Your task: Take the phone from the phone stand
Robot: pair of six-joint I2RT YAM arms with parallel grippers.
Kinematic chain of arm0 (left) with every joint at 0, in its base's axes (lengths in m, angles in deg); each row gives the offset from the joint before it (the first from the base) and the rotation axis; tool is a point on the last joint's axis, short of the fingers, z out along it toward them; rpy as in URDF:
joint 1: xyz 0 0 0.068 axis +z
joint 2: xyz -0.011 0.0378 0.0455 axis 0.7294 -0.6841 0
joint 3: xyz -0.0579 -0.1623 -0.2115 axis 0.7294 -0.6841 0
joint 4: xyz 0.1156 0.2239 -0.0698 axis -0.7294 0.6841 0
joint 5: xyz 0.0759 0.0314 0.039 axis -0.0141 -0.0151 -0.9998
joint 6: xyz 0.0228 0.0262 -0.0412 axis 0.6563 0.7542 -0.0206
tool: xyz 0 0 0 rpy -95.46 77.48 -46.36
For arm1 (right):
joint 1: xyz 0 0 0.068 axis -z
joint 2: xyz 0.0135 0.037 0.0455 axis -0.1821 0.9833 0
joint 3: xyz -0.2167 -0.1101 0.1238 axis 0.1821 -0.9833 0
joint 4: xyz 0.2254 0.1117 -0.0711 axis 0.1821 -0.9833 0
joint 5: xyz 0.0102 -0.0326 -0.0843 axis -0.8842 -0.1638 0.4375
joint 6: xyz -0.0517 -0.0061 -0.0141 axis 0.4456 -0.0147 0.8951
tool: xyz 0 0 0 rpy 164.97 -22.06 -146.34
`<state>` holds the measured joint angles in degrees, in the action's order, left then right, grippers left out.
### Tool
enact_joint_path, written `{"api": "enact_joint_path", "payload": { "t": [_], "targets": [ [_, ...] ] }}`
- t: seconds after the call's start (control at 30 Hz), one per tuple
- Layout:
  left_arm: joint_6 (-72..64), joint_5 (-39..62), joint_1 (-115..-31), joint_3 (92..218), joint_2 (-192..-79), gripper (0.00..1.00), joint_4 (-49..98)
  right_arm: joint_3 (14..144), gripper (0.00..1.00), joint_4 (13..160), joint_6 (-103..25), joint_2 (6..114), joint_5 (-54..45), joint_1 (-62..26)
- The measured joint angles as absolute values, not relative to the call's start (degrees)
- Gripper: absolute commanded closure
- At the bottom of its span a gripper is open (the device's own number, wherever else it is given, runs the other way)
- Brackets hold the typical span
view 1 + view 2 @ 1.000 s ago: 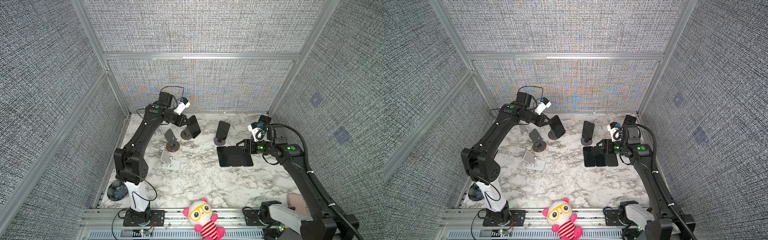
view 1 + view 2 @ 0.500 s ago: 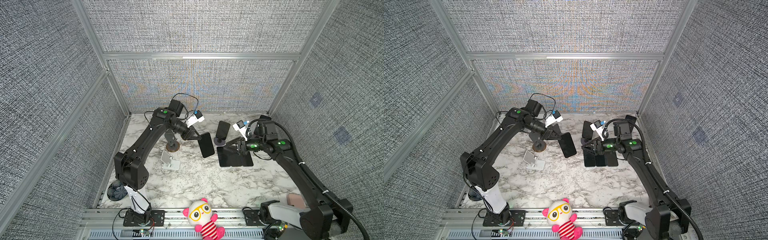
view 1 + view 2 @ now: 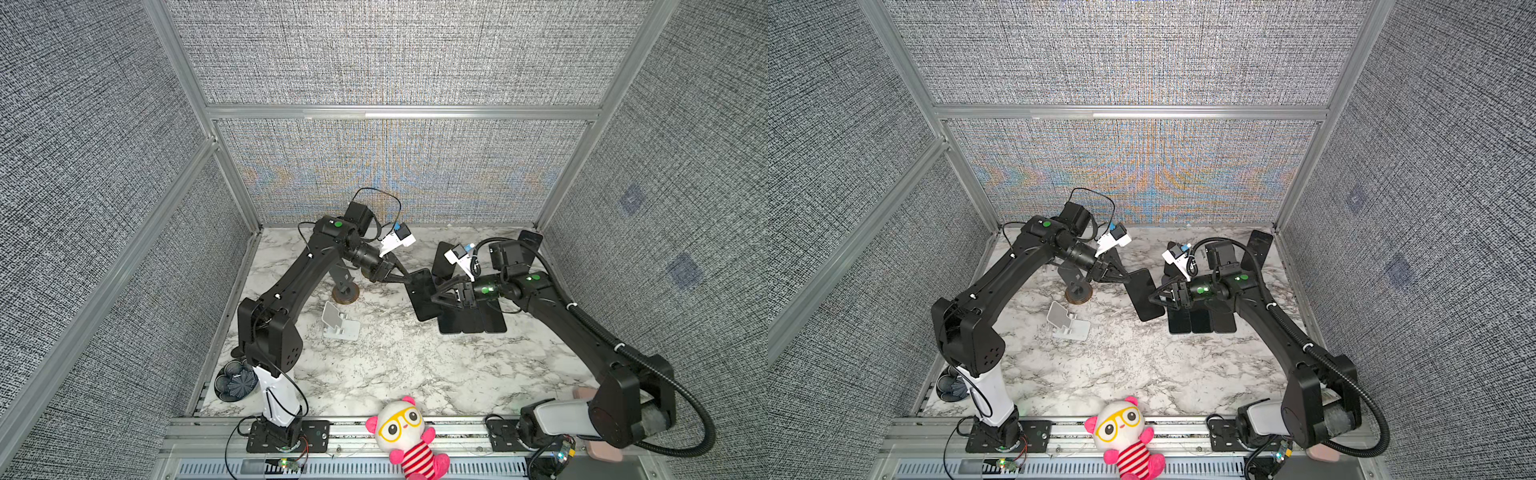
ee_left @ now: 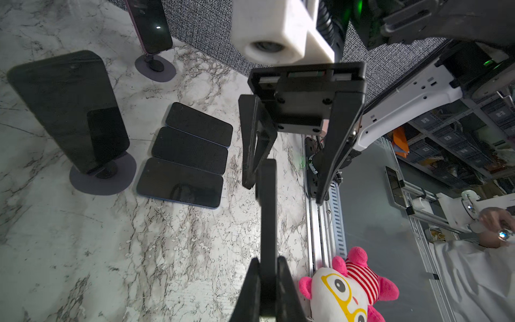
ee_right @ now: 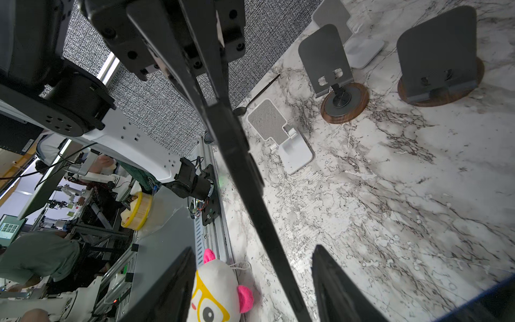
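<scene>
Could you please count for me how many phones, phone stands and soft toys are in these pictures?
phones: 6
phone stands: 6
soft toys: 1
total: 13

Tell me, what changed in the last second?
The left pincer, shut on the phone, carried it from the back left toward the middle. The right pincer swung in to meet it, and its open jaws now straddle the phone's free end. The three flat phones, the white stand and the plush toy stayed put.
</scene>
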<state>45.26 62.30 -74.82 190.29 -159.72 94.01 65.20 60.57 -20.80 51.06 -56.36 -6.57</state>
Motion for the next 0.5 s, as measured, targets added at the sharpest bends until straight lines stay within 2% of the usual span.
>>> {"api": "enact_joint_path", "payload": {
  "t": [0.07, 0.2, 0.3, 0.47, 0.5],
  "targets": [
    [45.3, 62.3, -74.8, 190.3, -159.7, 1.0, 94.2, 65.2, 0.44, 61.3, -20.8, 51.5, -56.7, -7.1],
    [45.2, 62.8, -74.9, 189.7, -159.8, 1.0, 94.0, 65.2, 0.7, 62.7, -21.5, 52.1, -57.3, -7.6],
    [45.0, 63.7, -74.9, 188.8, -159.8, 1.0, 93.2, 64.6, 0.81, 64.1, -22.3, 52.3, -57.2, -7.5],
    [43.4, 64.2, -74.8, 187.1, -159.1, 1.0, 90.8, 64.2, 0.94, 65.4, -22.6, 52.4, -57.8, -7.6],
    [42.8, 64.3, -74.7, 186.7, -158.8, 0.97, 90.1, 64.2, 0.96, 65.5, -22.4, 52.3, -58.1, -7.6]
  ]
}}
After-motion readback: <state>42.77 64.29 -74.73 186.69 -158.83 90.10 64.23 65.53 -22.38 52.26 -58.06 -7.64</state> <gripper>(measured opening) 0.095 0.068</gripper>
